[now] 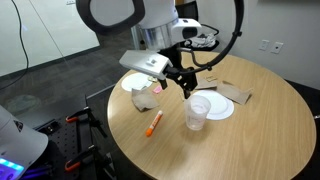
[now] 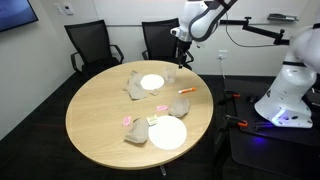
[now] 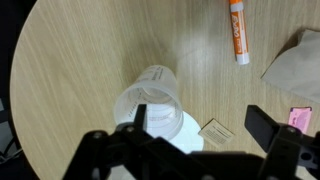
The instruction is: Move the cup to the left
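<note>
Gripper (image 1: 185, 88), black and two-fingered, hangs from the white arm over the round light-wood table (image 1: 250, 140). Its jaws are spread wide apart and clamp nothing. In the wrist view the gripper (image 3: 178, 140) fills the lower edge of the frame, with one dark finger at lower left and one at lower right.

A small clear plastic cup (image 3: 150, 100), tapered and upright, appears at the centre of that frame, just above the lower-left finger, its open mouth toward the camera. In an exterior view the cup (image 1: 197, 115) stands right of centre, just below and slightly right of the gripper. It is at the left rim of a flat round white plate (image 1: 220, 108); whether cup and plate touch cannot be told.

An orange marker pen (image 1: 154, 123) lies left of the cup, apart from it; in the wrist view the marker pen (image 3: 238, 30) shows at upper right. A crumpled brown napkin (image 1: 143, 98) lies beside a second white plate (image 1: 135, 82) at the upper left of the table. A flat brown paper piece (image 1: 237, 94) lies above the first plate in the frame.
</note>
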Robot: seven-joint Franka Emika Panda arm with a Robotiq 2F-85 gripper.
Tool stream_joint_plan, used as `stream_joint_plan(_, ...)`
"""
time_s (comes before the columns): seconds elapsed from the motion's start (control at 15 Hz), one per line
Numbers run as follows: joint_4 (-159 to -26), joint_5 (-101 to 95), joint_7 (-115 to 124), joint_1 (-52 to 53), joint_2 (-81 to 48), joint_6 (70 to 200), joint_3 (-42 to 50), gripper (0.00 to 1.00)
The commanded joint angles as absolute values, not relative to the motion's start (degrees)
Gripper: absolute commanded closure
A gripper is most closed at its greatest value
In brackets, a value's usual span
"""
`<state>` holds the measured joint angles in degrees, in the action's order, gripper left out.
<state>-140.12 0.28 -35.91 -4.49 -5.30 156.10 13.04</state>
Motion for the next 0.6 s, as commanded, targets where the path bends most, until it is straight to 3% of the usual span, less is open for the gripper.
stream_joint_plan(0.0,-136.5,-0.7,-37.1,-7.8,-10.5,157.9,10.1,0.00)
stream_joint_plan(0.53,-131.8,-3.7,-36.5,-10.6,-17.6,159.9,5.7,0.00)
